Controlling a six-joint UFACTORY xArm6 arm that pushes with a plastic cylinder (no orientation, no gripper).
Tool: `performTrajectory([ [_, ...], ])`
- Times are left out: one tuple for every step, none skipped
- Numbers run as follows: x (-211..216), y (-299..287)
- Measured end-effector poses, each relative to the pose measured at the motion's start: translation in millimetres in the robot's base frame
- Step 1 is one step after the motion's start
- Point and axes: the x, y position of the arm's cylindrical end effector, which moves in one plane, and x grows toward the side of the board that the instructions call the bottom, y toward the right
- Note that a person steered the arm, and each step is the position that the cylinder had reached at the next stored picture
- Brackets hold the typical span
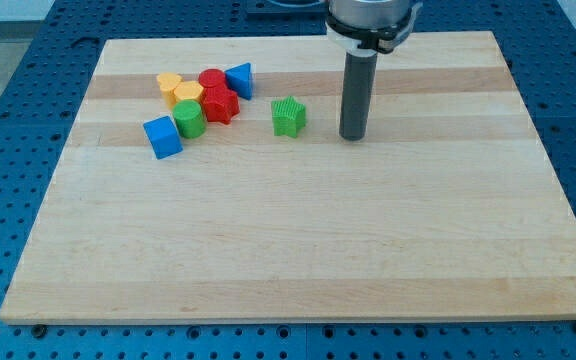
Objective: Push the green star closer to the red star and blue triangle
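Observation:
The green star (288,116) lies on the wooden board (298,240) in the upper middle. My tip (353,135) stands on the board to the star's right, a short gap away, not touching it. The red star (221,104) lies to the green star's left, in a cluster of blocks. The blue triangle (240,79) sits at the cluster's upper right, touching the red star's area. A gap of bare wood separates the green star from the red star.
The cluster at the view's upper left also holds a red cylinder (211,79), a yellow heart (170,84), a yellow hexagon (189,94), a green cylinder (189,119) and a blue cube (162,137). A blue perforated table surrounds the board.

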Motion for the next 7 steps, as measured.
performTrajectory([
  [-0.5, -23.4],
  [-2.8, -44.3],
  [-7.4, -59.0],
  [-9.9, -69.7],
  [-9.9, -82.8],
  [-9.9, -93.8],
  [-9.9, -98.7],
])
